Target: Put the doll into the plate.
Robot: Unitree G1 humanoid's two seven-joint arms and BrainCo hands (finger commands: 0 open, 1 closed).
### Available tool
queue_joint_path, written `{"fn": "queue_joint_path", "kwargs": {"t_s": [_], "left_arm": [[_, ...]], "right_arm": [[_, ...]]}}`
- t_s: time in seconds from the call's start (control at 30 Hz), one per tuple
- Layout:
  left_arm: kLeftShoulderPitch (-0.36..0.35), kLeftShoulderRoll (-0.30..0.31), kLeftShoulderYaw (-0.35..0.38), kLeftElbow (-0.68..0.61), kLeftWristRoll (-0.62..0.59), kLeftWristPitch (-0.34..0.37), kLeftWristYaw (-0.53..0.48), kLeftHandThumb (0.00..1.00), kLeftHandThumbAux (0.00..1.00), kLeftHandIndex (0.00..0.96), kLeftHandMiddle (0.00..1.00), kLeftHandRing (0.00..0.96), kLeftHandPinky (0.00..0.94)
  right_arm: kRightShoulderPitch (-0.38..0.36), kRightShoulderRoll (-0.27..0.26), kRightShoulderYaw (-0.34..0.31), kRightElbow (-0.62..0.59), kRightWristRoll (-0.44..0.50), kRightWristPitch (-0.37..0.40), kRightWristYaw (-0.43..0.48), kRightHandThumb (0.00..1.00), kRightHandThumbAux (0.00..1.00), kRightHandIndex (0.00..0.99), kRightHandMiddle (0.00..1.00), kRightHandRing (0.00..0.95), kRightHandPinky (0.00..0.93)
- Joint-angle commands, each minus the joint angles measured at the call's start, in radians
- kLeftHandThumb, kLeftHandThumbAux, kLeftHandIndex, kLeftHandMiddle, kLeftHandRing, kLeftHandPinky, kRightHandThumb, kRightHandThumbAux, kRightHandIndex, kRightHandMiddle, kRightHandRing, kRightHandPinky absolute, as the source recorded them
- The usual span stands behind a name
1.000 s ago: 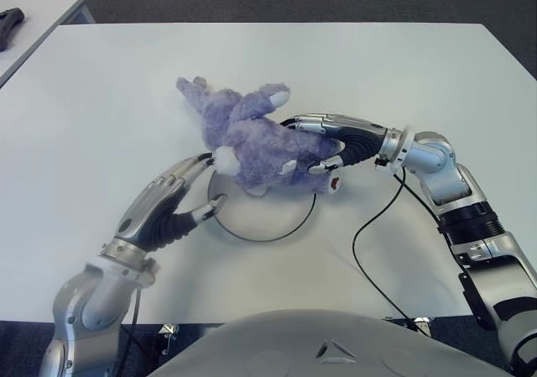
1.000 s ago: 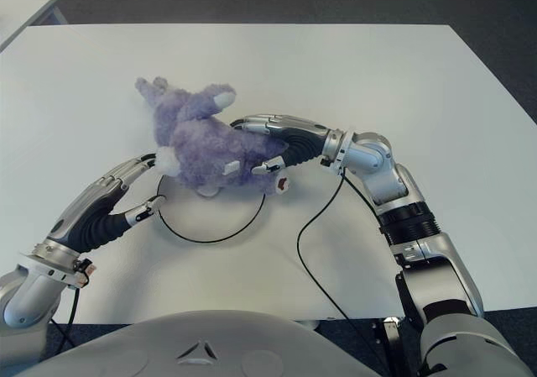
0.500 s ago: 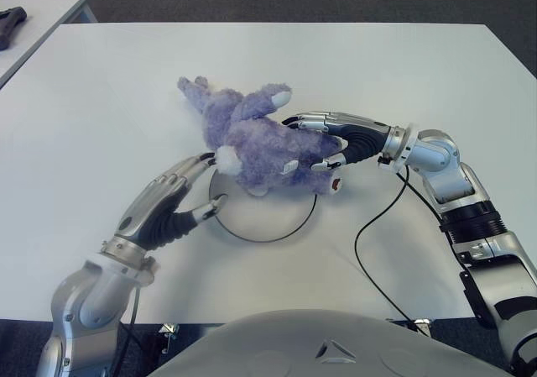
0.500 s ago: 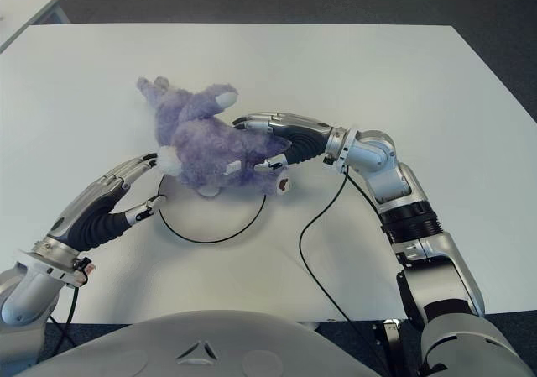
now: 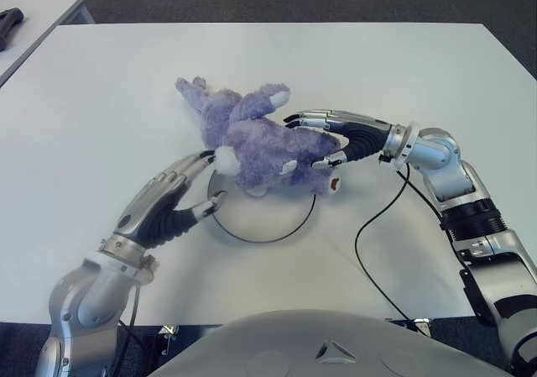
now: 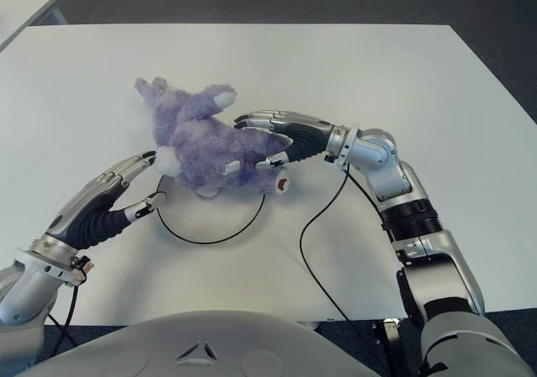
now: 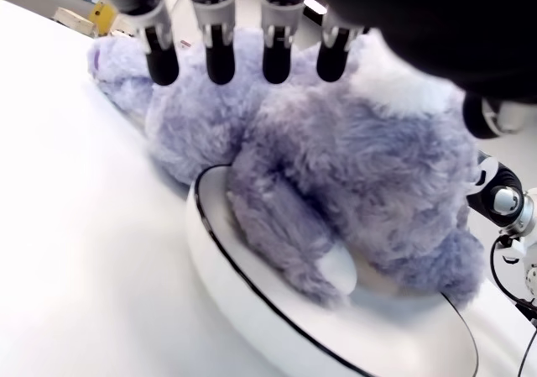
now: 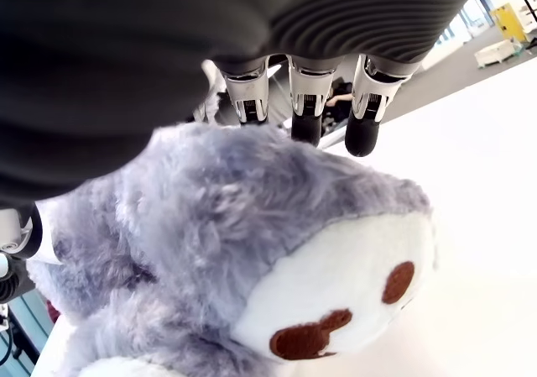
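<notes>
While the doll [image 5: 256, 146] lies partly across the plate [image 5: 277, 224], the right hand [image 5: 331, 138] cups it loosely, fingers extended; the left hand [image 5: 172, 202] is open beside the plate.

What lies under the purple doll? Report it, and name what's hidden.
Under the doll sits the far part of the white plate, black-rimmed; its far rim is covered. The doll's head end overhangs onto the table. The right hand and left hand flank it.
</notes>
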Motion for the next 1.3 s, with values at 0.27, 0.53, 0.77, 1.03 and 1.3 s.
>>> {"fn": "queue_joint_path", "kwargs": {"t_s": [0.27,0.53,0.77,1.03,1.3], "left_arm": [[0.004,-0.002,0.034,0.002,0.028,0.004,0.013,0.271,0.115,0.000,0.000,0.000,0.000],[0.069,-0.027,0.112,-0.009,0.015,-0.024,0.051,0.299,0.134,0.000,0.000,0.000,0.000],[0.076,-0.034,0.168,0.031,0.003,-0.073,0.096,0.287,0.152,0.000,0.000,0.000,0.000],[0.065,-0.052,0.221,0.032,-0.019,-0.074,0.123,0.252,0.161,0.000,0.000,0.000,0.000],[0.088,-0.087,0.278,0.057,-0.050,-0.123,0.174,0.229,0.151,0.000,0.000,0.000,0.003]], "right_arm": [[-0.077,0.004,-0.028,0.098,0.026,-0.014,0.008,0.243,0.303,0.000,0.000,0.000,0.000],[-0.109,0.022,-0.053,0.158,0.043,-0.042,-0.011,0.154,0.340,0.000,0.000,0.000,0.000],[-0.132,0.032,-0.069,0.214,0.050,-0.074,-0.023,0.115,0.364,0.000,0.000,0.000,0.000],[-0.138,0.041,-0.084,0.253,0.046,-0.107,-0.042,0.107,0.374,0.000,0.000,0.000,0.000],[-0.150,0.047,-0.088,0.291,0.036,-0.135,-0.068,0.109,0.383,0.000,0.000,0.000,0.000]]}}
